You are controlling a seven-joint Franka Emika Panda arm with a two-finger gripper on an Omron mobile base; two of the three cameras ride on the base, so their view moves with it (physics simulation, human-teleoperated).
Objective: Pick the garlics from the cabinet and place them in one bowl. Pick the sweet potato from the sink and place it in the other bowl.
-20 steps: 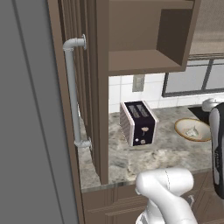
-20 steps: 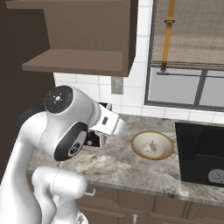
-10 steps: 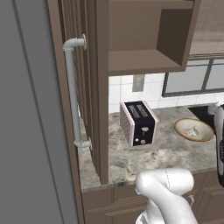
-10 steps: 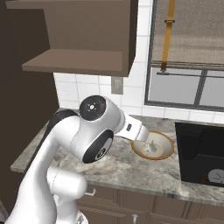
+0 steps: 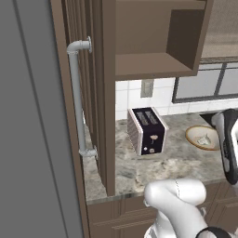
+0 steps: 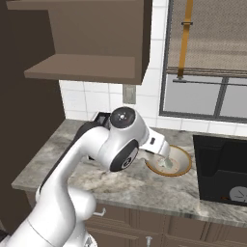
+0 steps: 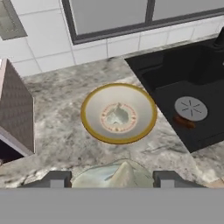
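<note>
**Second garlic carried toward the tan bowl; one bulb already inside**

- Arm (image 6: 96,159): over the last second it has swung from in front of the toaster (image 5: 148,130) across the desk (image 6: 125,185) toward the sink side. Judged: transport of the second bulb is nearly complete; release comes next.
- Cabinet (image 5: 158,42): open shelf compartment, visible part bare. Judged: both bulbs are out.
- Sink (image 7: 183,87): black basin just beside the tan bowl. A small brownish-orange lump, likely the sweet potato (image 7: 183,122), lies by the grey round drain; faint, partly shadowed.
- Tan bowl (image 7: 89,124): on the desk between toaster and sink; one garlic (image 7: 118,116) rests at its centre.
- Pincer (image 7: 116,177): clenched on the second garlic (image 7: 120,175), an off-white bulb between the fingertips, hovering short of the bowl.
- Hidden: the held bulb's lower half is cut off at the frame bottom; in the left base view the pincer is out of sight.
</note>
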